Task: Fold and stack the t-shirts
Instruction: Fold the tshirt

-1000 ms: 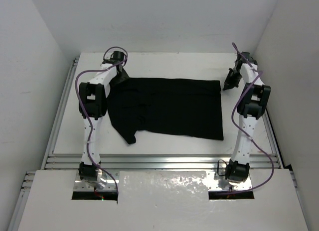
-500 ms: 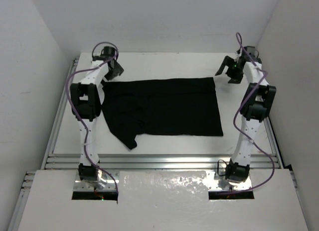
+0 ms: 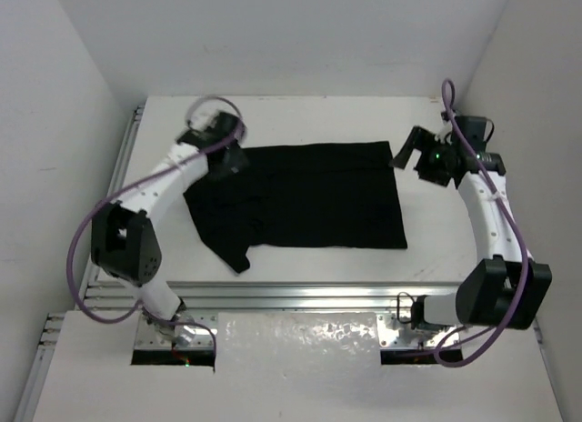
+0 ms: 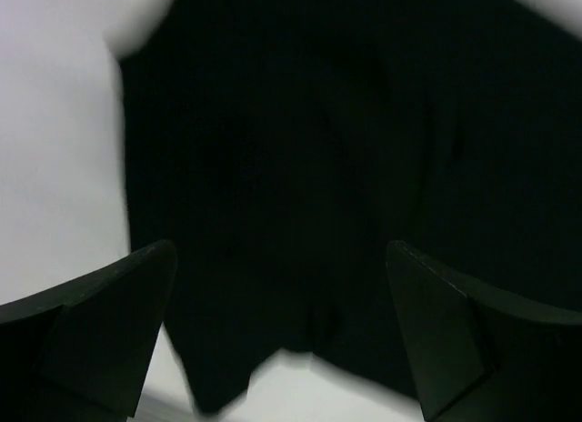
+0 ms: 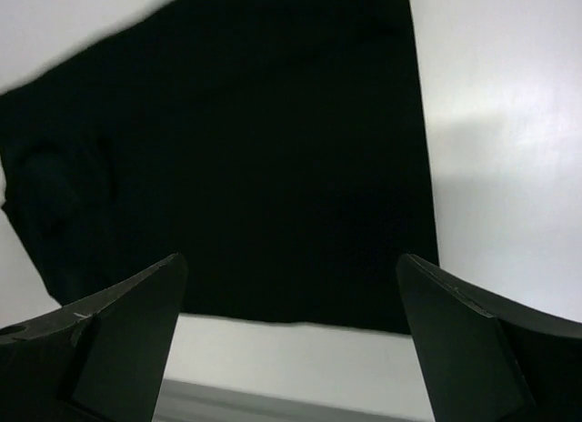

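Two black two-finger tools, both spread wide and gripping nothing. The left tool [image 3: 227, 156] is poised above the 10 o'clock corner of the plain black soft-fabric t-shirt [image 3: 309, 195]. The right tool [image 3: 414, 158] hangs just off its 2 o'clock corner. The t-shirt lies flat at the centre of the white tabletop [image 3: 300, 113], roughly rectangular, with one sleeve jutting toward 7 o'clock.

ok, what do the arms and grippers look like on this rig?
Both the left arm and right arm: white links, black joint housings, a purple cable looping along each. The left gripper and right gripper are black, with two broad wedge-shaped fingers. Small green light at the right wrist.
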